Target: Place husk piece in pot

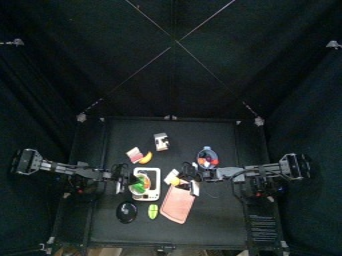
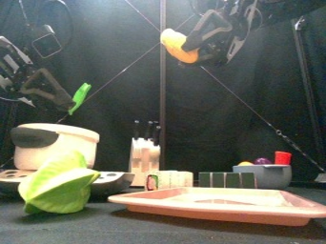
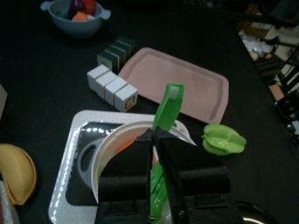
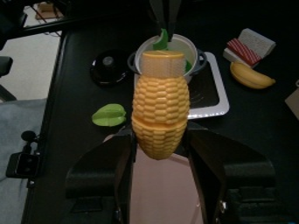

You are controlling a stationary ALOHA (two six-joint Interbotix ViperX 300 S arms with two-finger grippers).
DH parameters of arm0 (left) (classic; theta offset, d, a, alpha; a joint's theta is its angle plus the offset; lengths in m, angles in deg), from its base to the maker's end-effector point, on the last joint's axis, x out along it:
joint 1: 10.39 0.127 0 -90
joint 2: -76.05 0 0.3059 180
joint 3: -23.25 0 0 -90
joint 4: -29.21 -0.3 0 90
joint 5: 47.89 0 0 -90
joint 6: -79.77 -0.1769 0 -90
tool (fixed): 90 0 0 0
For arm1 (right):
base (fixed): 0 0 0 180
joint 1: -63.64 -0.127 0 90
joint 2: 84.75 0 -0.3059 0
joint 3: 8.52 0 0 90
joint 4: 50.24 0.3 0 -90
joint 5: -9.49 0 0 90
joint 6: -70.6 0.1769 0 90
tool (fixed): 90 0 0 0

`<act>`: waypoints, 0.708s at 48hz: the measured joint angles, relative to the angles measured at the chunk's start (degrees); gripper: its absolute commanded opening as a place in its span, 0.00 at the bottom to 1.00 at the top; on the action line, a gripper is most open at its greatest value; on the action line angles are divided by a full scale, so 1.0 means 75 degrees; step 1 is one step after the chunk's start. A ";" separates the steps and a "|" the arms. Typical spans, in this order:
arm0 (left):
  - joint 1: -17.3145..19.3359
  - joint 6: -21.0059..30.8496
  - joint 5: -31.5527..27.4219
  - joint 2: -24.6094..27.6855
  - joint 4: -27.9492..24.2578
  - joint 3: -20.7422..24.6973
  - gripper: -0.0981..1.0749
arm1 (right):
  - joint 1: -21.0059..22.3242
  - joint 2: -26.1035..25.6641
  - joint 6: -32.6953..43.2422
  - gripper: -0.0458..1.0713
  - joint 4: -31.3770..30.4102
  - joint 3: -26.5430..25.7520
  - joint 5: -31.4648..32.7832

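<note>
My left gripper is shut on a long green husk piece and holds it upright just above the open white pot. In the front view the husk piece hangs over the pot at the left. My right gripper is shut on a yellow corn cob, held high in the front view to the right of the pot. The right wrist view shows the pot beyond the cob, with the husk piece at its mouth.
A pink tray lies at the front. A green star fruit sits next to it. The black lid, white blocks, a blue bowl of fruit and a banana lie around the pot.
</note>
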 measured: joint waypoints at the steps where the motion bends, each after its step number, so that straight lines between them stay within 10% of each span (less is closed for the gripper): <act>1: -0.0012 0.0000 -0.0094 -0.0012 0.0000 -0.0012 0.50 | -0.0012 0.0000 0.0012 0.41 0.0012 0.0000 0.0012; 21: -0.0023 -0.0012 -0.0949 0.0000 0.0469 0.0000 0.82 | -0.0059 0.0012 0.0000 0.41 0.0012 0.0117 0.0000; 34: -0.0012 -0.0035 -0.0984 -0.0012 0.0492 0.0000 0.84 | -0.0059 0.0047 0.0012 0.41 0.0012 0.0117 0.0012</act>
